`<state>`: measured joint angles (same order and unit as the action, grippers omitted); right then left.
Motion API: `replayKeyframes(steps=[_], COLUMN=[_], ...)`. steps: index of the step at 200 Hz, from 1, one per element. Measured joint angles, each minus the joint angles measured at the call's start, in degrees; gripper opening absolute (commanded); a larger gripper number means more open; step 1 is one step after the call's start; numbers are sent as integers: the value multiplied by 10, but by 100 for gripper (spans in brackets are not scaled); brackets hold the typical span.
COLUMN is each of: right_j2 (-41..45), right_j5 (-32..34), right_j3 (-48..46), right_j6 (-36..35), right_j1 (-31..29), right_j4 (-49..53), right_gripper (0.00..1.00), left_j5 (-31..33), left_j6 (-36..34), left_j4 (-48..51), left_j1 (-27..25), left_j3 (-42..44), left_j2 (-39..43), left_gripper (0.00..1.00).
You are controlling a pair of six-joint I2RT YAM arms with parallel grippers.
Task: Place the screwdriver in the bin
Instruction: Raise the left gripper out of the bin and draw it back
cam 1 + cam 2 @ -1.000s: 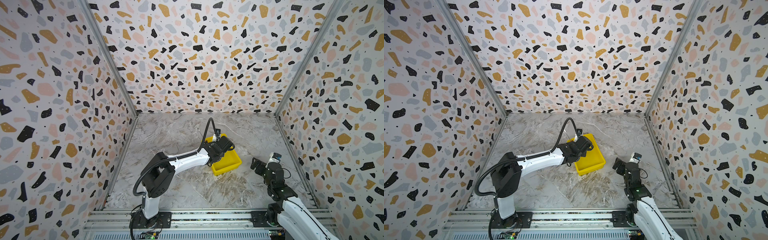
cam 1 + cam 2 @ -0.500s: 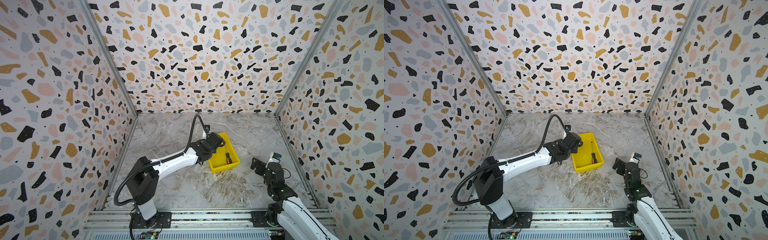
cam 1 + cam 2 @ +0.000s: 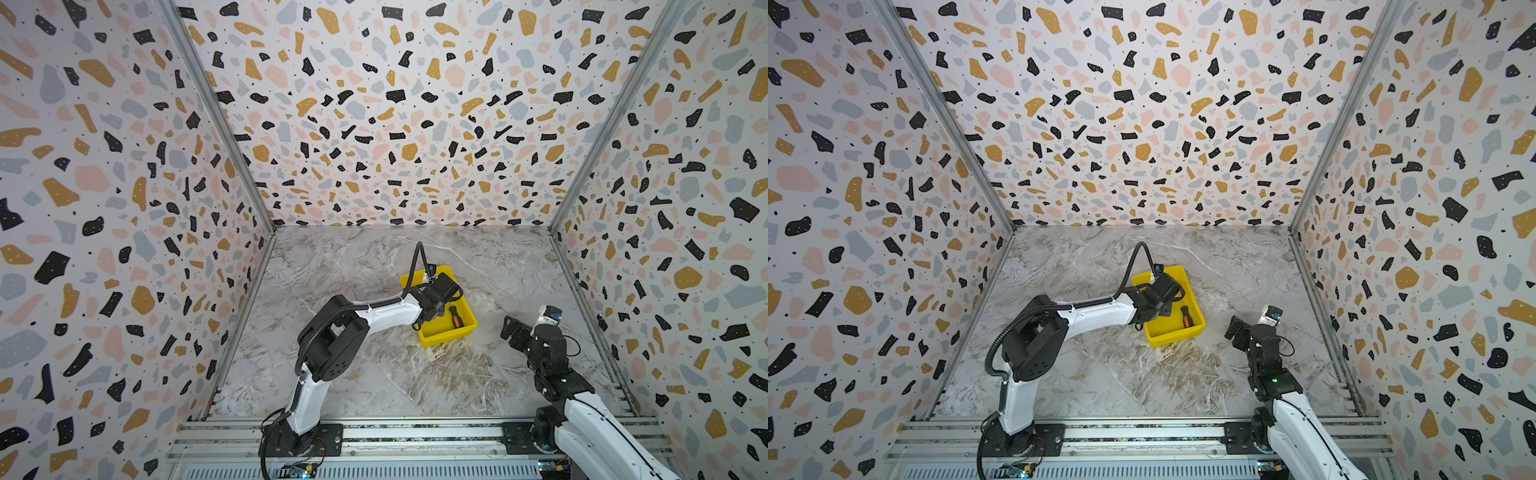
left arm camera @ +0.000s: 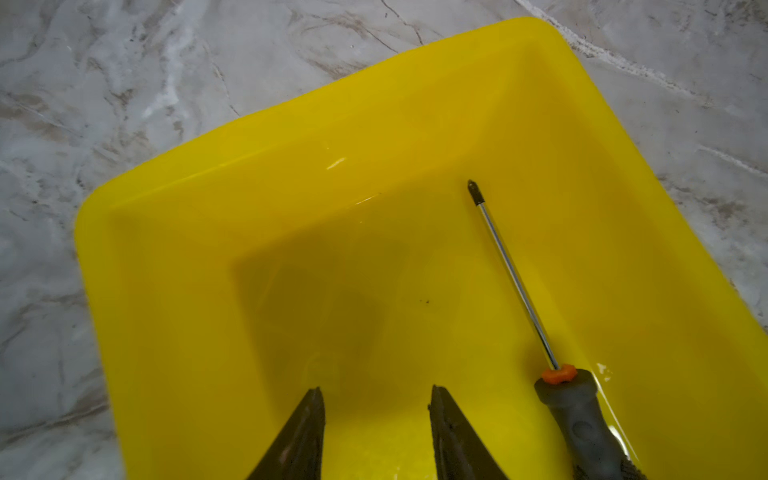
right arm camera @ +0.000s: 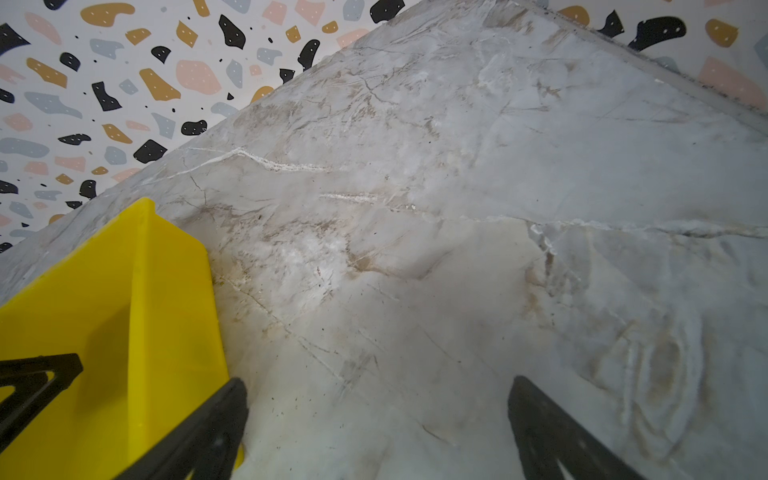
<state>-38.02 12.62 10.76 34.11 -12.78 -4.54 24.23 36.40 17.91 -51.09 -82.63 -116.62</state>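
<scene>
On the marble tabletop (image 3: 374, 374), the left gripper (image 4: 376, 395) hovers over the bin (image 4: 291, 120), jaws apart and empty. The screwdriver (image 4: 515, 282) lies inside, so the task looks done. The right gripper (image 5: 376, 386) idles, jaws apart.

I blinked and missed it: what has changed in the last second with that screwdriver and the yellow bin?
The left arm's fingers opened and let go of the screwdriver, which now lies inside the bin, next to them and apart. A second ago they hid it, closed over the bin. The bin barely shifted; the right arm's fingers stayed open, off to the side.
</scene>
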Motion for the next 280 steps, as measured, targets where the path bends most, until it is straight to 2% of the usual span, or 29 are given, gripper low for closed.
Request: replayKeyframes(steps=[61,116,137,151,164,169,172,174,176,202,217,255,280], right_j2=[-4,-2,-2,-2,-2,-2,-2,-2,-2,-2,-2,-1,-6], right_j5=[0,0,0,0,0,0,0,0,0,0,0,0,0], right_j3=[0,0,0,0,0,0,0,0,0,0,0,0,0], right_j6=[0,0,0,0,0,0,0,0,0,0,0,0,0], right_j1=[0,0,0,0,0,0,0,0,0,0,0,0,-1], right_j4=[0,0,0,0,0,0,0,0,0,0,0,-1,-2], right_gripper=[99,99,99,99,99,99,99,99,99,99,99,99,99], left_j5=[31,43,33,19,13,13,13,13,13,12,24,110,155], left_j6=[-75,-123,-129,-128,-126,-126,-126,-126,-127,-138,-143,-132,-111], left_j4=[12,17,14,0,-13,-19,-23,-26,-27,-60,-82,-133,-142], left_j1=[0,30,38,37,37,37,37,37,37,35,35,34,35], left_j3=[10,64,66,77,88,93,96,97,99,143,198,453,569], left_j2=[-22,11,46,88,135,153,162,170,176,270,334,548,654], left_gripper=[42,42,51,54,52,68,93,98,100,100,100,100,100])
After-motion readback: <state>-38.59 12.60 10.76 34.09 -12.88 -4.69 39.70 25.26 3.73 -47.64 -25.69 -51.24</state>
